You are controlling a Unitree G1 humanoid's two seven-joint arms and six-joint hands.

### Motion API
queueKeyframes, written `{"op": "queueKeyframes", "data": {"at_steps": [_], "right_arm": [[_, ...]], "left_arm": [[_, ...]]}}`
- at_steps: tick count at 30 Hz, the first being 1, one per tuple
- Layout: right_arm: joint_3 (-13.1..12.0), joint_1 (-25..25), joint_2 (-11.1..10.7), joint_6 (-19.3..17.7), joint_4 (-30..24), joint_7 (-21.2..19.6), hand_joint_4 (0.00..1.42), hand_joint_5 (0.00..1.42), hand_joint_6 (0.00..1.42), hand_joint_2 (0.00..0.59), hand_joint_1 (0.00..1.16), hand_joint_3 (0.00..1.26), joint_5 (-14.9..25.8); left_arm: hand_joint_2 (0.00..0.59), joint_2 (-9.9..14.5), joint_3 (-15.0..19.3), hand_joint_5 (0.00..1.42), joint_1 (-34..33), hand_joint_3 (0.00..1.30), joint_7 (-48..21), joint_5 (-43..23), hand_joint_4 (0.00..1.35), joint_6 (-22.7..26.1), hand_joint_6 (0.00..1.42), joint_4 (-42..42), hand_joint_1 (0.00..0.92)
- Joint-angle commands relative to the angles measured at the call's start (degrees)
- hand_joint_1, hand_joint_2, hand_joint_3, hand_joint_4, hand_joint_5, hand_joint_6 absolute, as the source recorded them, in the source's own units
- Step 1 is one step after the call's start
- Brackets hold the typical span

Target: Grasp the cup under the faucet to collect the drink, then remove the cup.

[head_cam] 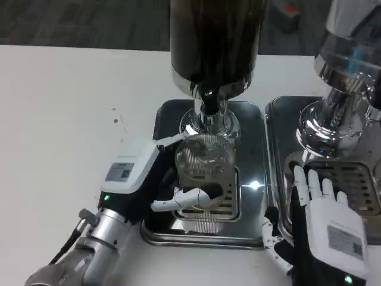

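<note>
Under the faucet (209, 98), head view: one clear cup (202, 156) stands on the drip grate (223, 205), left hand (152, 179) opening round it, so the grasp is being let go; whether drink is in the cup I cannot tell, and taking it out remains. Right of the cup, the right hand (324, 211) lies flat, fingers spread, holding nothing, on the second tray (277, 119). Count: one cup, two dispensers, two trays, two hands.

The clear ribbed cup (203, 156) stood upright on the drip grate (209, 210) of the steel tray, directly beneath the chrome faucet (209, 107) of the dark-filled dispenser, with nothing visibly collected inside it
</note>
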Motion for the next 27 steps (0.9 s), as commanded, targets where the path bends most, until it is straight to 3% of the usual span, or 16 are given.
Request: {"op": "queueKeyframes", "data": {"at_steps": [1, 5, 7, 14, 20, 24, 27], "right_arm": [[-0.26, -0.27, -0.15, -0.13, -0.34, -0.43, 0.0, 0.0, 0.0, 0.554, 0.4, 0.02, 0.36], [-0.24, -0.45, -0.34, -0.33, -0.12, -0.36, 0.0, 0.0, 0.0, 0.551, 0.4, 0.02, 0.47], [-0.08, -0.49, -0.56, -0.25, -0.12, -0.33, 0.0, 0.0, 0.0, 0.536, 0.41, 0.0, 0.03], [0.62, -1.62, -3.21, 0.52, -0.48, 2.2, 0.0, 0.0, 0.0, 0.508, 0.4, 0.0, -3.77], [0.24, -2.64, -4.4, 1.28, -0.56, 4.07, 0.0, 0.0, 0.0, 0.475, 0.39, 0.0, -5.22], [-0.04, -2.99, -5.02, 0.91, -0.73, 4.66, 0.0, 0.0, 0.0, 0.474, 0.38, 0.0, -4.75], [-0.23, -3.19, -5.07, 0.71, -0.77, 4.93, 0.0, 0.0, 0.0, 0.474, 0.38, 0.0, -4.37]], "left_arm": [[0.0, 1.15, 0.46, 0.63, 0.59, 0.35, 0.14, -1.45, 0.44, -2.03, 0.48, -0.15, 0.0], [0.0, 2.45, 2.47, 0.51, 1.78, 0.28, -1.27, -4.49, 0.32, -4.99, 0.32, -0.94, 0.0], [0.0, 3.15, 5.21, 0.46, 3.01, 0.24, -5.27, -8.97, 0.27, -7.4, 0.24, -1.21, 0.0], [0.017, 6.27, 11.72, 0.28, 7.84, 0.14, -12.61, -16.76, 0.12, -10.35, 0.05, -6.23, 0.0], [0.045, 7.95, 16.64, 0.14, 14.5, 0.05, -20.43, -24.15, 0.0, -14.2, 0.0, -15.57, 0.0], [0.058, 7.36, 17.26, 0.07, 15.86, 0.0, -35.75, -38.04, 0.0, -18.52, 0.0, -19.85, 0.0], [0.06, 8.02, 17.04, 0.01, 15.84, 0.0, -47.2, -47.11, 0.0, -17.14, 0.0, -25.27, 0.0]]}}
